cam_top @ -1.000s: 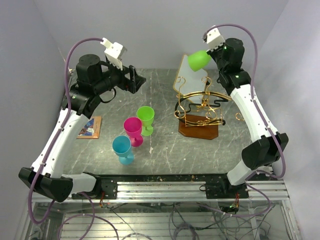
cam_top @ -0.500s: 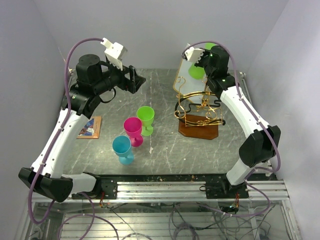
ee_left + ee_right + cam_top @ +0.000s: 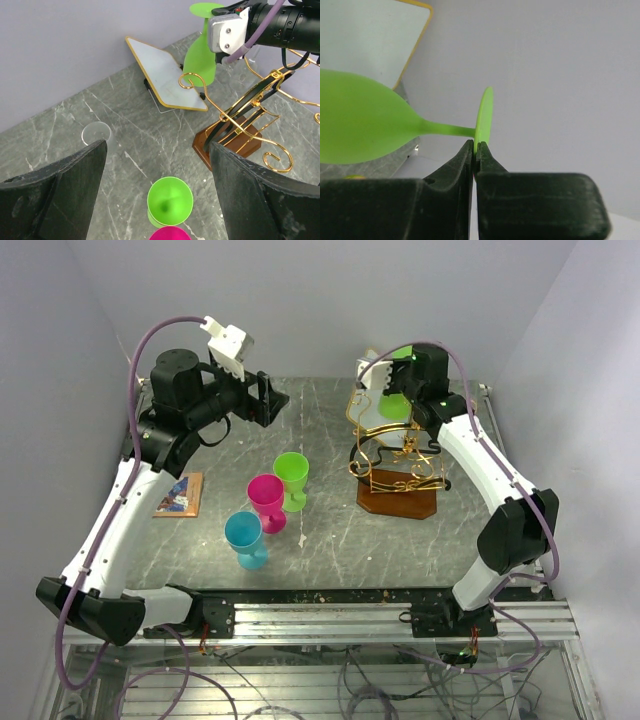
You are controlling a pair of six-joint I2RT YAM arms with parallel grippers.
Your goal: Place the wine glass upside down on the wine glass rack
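- Your right hand (image 3: 475, 150) is pinched fully closed on the foot rim of the green wine glass (image 3: 200, 57); nothing else in it.
- The glass hangs inverted in the air, foot up, bowl down, slightly tilted, over the far side of the desk (image 3: 330, 530).
- Its bowl sits just behind the curled tip of an upper scroll arm of the wine glass rack (image 3: 250, 115); can't tell if they touch. It's not hung on the rack yet.
- Behind the bowl is a tilted white gold-edged panel (image 3: 165, 75).
- The rack stands upright on its brown wooden base (image 3: 398, 502), right of centre.
- Your left hand (image 3: 157, 150) is spread wide w/ nothing btwn the fingers, raised over the far-left part of the desk, well apart from the rack.
- 3 more stand upright close together near mid-desk: lime glass (image 3: 291, 475), pink glass (image 3: 267, 498), blue glass (image 3: 245, 535).
- A small clear cup (image 3: 96, 134) sits toward the back; a picture card (image 3: 179, 494) lies at the left edge.
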